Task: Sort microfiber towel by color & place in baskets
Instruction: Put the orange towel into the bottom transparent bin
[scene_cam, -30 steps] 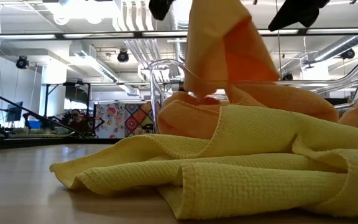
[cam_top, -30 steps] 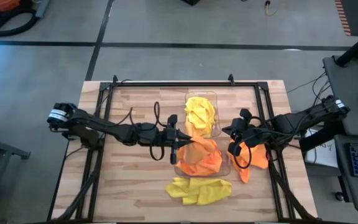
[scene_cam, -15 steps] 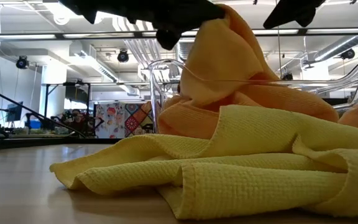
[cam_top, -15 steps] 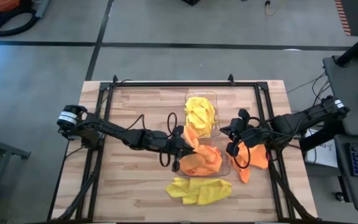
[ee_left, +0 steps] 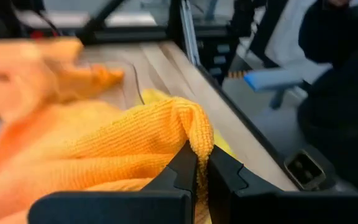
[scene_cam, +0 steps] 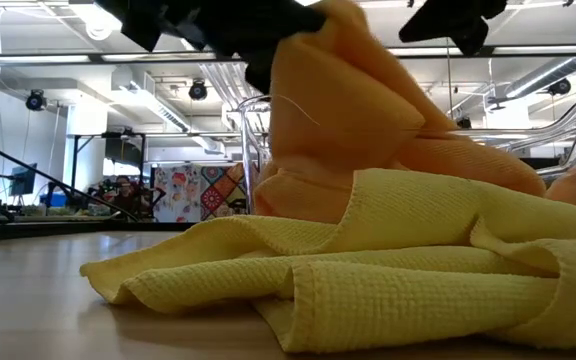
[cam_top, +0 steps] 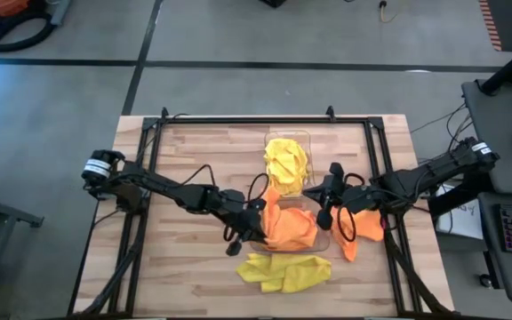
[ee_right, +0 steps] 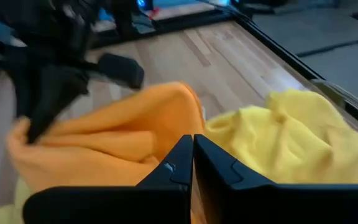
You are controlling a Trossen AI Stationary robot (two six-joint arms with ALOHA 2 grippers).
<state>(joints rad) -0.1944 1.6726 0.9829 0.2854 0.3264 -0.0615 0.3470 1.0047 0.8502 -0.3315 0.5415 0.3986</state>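
- Two clear plastic baskets stand end to end near the middle of the table (cam_top: 194,151): the far basket (cam_top: 289,135) holds a heap of yellow towels (cam_top: 284,162), and the near basket (cam_top: 322,238) holds orange towels (cam_top: 292,229).
- Loose cloths on the table: one yellow pile (cam_top: 284,271) in front of the near basket, and one orange towel (cam_top: 367,227) to the right of it, beside the right arm. How many cloths lie in each heap cannot be counted.
- The left gripper (cam_top: 254,216) is at the left edge of the near basket. Its fingers are nearly closed, pinching a fold of an orange towel (ee_left: 135,134), which drapes down onto the orange heap.
- The right gripper (cam_top: 324,197) hangs near the junction of the two baskets, with orange cloth and yellow cloth both just ahead of it. Its fingers (ee_right: 173,167) are pressed together with nothing visible between them.
- In the low view the yellow pile fills the foreground and hides most of the near basket; only parts of the clear rim (scene_cam: 258,105) show.
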